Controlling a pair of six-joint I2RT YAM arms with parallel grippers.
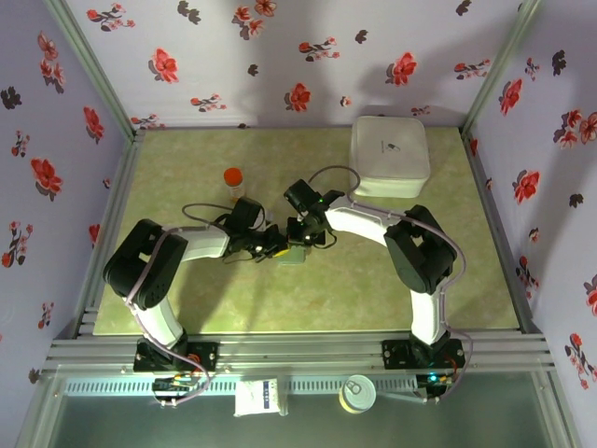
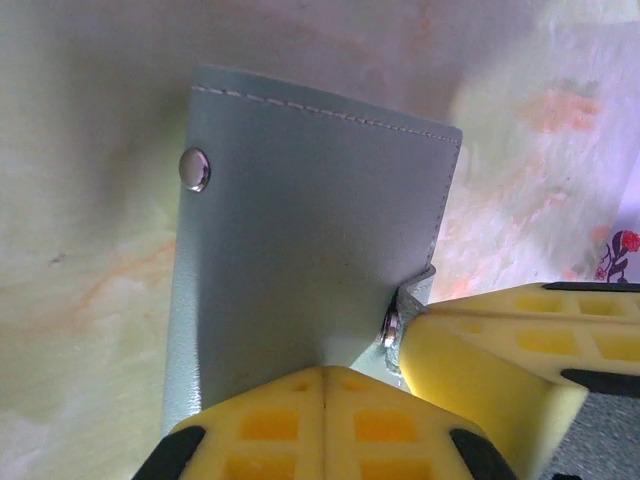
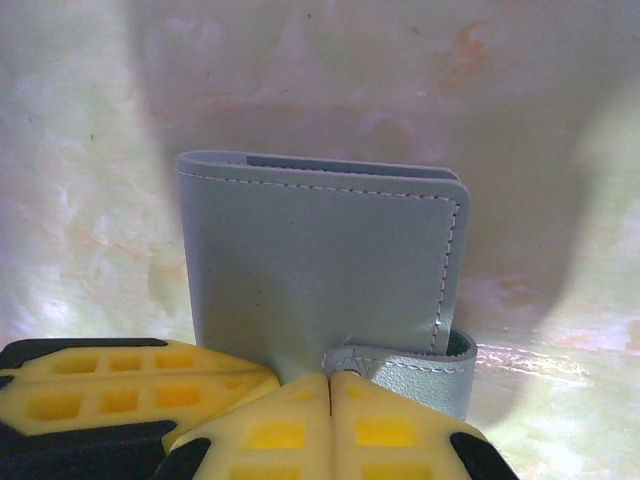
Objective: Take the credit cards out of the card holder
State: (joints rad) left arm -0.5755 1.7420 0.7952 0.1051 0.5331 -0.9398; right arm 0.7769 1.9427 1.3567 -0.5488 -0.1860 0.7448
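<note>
The grey-blue card holder (image 1: 295, 255) lies folded shut on the green table between my two grippers. In the left wrist view its stitched panel (image 2: 300, 230) carries a silver snap, and my left gripper (image 2: 327, 375) is shut with its tips resting on the panel's near edge. My right gripper (image 3: 330, 378) is shut on the curled end of the holder's strap (image 3: 420, 365), beside the panel (image 3: 320, 260). Seen from above, the left gripper (image 1: 278, 247) and the right gripper (image 1: 300, 243) meet over the holder. The credit cards are hidden inside.
A large white square box (image 1: 390, 156) sits at the back right. A small bottle with an orange cap (image 1: 233, 181) stands behind the left arm. Floral walls close in the table on three sides.
</note>
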